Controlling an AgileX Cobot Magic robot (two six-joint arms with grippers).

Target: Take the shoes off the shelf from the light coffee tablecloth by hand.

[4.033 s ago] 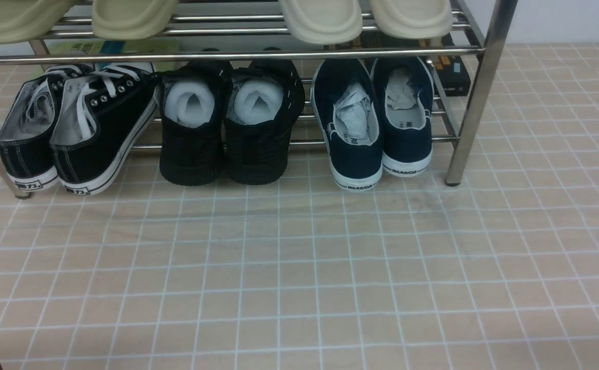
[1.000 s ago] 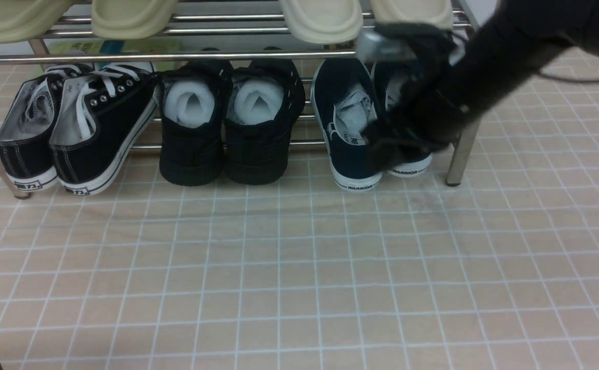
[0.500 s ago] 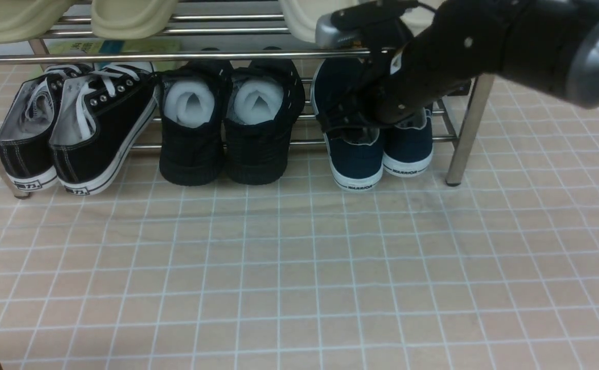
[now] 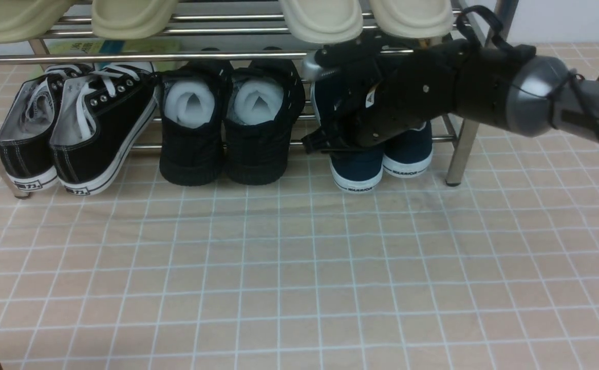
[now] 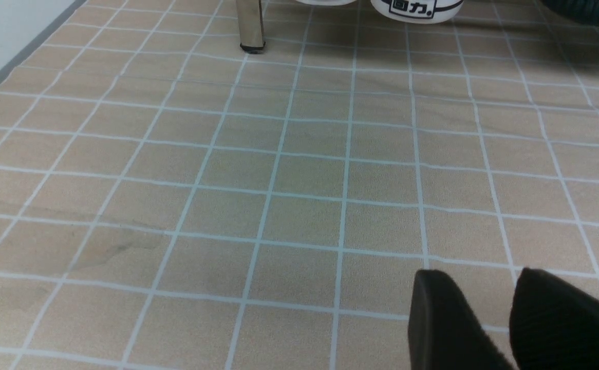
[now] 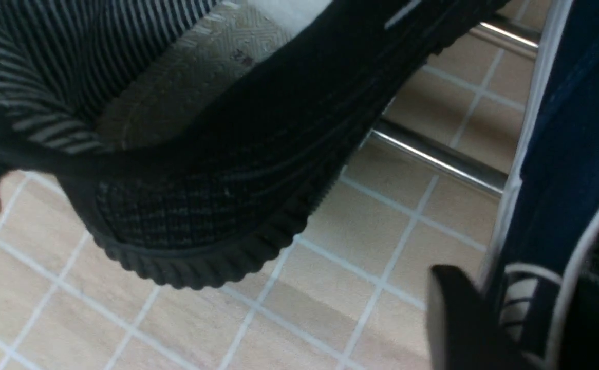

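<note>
Two navy shoes (image 4: 361, 169) on shelf (image 4: 464, 144) bottom tier, right end, heels on light coffee tablecloth (image 4: 299, 267) | right end effector (image 4: 330, 144) straddles the leftward shoe's side wall, clamped or not: cannot tell | left end effector (image 5: 510, 329) low over cloth, fingers (image 5: 443, 318) nearly together, holding nothing

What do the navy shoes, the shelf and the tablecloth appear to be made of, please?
The shoes: matte navy fabric, probably canvas, with smooth white soles that look like rubber.
The shelf: round metal tubing, likely chromed steel, given its mirror-like shine.
The tablecloth: a matte, finely textured sheet with a printed grid; faint creases suggest cloth or vinyl, not real tile.
</note>
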